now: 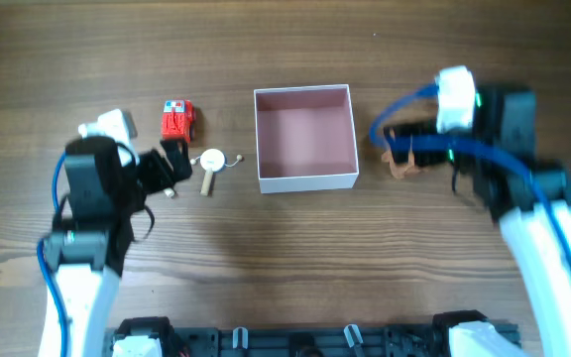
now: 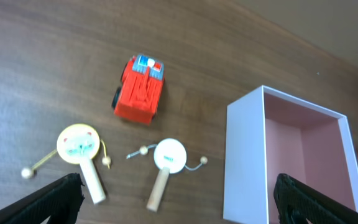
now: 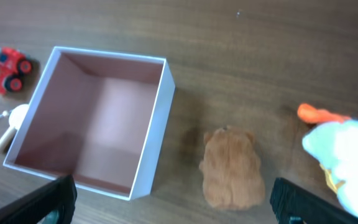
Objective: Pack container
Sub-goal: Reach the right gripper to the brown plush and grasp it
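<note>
The container (image 1: 305, 180) sits on the surface (image 1: 266, 268) between the two arms, its pink floor bare. Both end effectors are released, with the fingers spread wide and nothing held.

The right end effector (image 3: 173, 193) looks the nearer to the container. A brown plush toy (image 3: 232, 168) lies just ahead of it, between the fingers and closer to the right one. The toy's long axis runs fore and aft, across the line on which the fingers close. The container's wall stands just to the toy's left, apart from it, so the carry would likely be a short shift to the left.

The left end effector (image 2: 178, 186) hangs over the small toys. A white drum rattle (image 2: 168, 155) lies midway between its fingers, and its handle also crosses the closing line, so a pinch on the stick should need little wrist turn. A yellow drum rattle (image 2: 79, 146) lies to the left, a red truck (image 2: 140, 89) farther ahead, and the container off to the right.

The overhead view gives the spacing of arms and box, but the left arm covers most of the yellow rattle there. Only the right wrist view shows a white and orange toy (image 3: 334, 149) to that end effector's right
</note>
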Available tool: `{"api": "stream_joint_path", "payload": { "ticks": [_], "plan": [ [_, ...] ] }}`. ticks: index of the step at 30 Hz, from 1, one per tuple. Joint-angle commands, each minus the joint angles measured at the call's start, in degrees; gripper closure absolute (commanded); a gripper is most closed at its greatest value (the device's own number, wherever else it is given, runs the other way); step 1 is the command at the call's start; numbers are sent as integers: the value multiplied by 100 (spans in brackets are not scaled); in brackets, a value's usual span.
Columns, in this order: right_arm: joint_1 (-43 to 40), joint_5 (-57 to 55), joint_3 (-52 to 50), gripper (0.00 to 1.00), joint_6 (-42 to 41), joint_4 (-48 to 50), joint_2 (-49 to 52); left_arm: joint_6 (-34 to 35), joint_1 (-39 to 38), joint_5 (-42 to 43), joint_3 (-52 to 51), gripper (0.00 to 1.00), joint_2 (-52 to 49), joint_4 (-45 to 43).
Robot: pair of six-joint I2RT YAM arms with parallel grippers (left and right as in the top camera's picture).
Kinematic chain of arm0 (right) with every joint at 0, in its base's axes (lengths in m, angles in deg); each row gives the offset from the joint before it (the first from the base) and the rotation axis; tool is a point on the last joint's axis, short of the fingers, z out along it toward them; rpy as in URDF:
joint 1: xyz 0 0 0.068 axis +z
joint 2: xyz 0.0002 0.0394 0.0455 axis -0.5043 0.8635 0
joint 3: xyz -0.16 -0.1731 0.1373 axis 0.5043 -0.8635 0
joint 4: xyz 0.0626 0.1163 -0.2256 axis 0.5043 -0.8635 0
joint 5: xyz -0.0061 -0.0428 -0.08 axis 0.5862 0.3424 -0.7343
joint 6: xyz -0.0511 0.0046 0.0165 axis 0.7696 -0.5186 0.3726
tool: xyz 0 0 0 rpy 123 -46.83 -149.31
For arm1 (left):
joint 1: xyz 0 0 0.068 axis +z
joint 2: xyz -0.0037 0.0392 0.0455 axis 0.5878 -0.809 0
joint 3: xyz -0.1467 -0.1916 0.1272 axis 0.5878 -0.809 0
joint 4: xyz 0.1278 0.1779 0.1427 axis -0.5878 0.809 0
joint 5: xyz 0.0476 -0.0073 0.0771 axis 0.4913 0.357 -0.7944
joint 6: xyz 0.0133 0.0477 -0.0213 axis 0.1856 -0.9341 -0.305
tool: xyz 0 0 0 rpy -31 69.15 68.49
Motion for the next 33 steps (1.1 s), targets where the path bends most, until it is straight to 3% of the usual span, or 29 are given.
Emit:
{"api": "stream_joint_path", "payload": {
  "ticks": [1,5,9,17,23,29,33],
  "plan": [
    [-17,-7,1071,0,-92,-437,1088,-369,79,-33,649,0,-717,107],
    [-39,-184,1163,0,-142,-247,1635,-367,175,-31,754,0,-1069,105],
    [-238,-638,1163,0,-732,-238,2046,-372,216,-35,754,0,-1182,278],
    [-431,-643,1056,2,-782,-584,2883,-367,216,-33,754,0,-1193,291],
    [-428,-256,931,22,-909,-710,3683,-367,216,-33,752,0,-1193,323],
    [-431,-660,931,43,-1353,-765,4131,-367,216,-33,752,0,-1193,323],
    [-415,-660,931,48,-1355,-673,4111,-367,216,-33,752,0,-1193,323]
  ]
}}
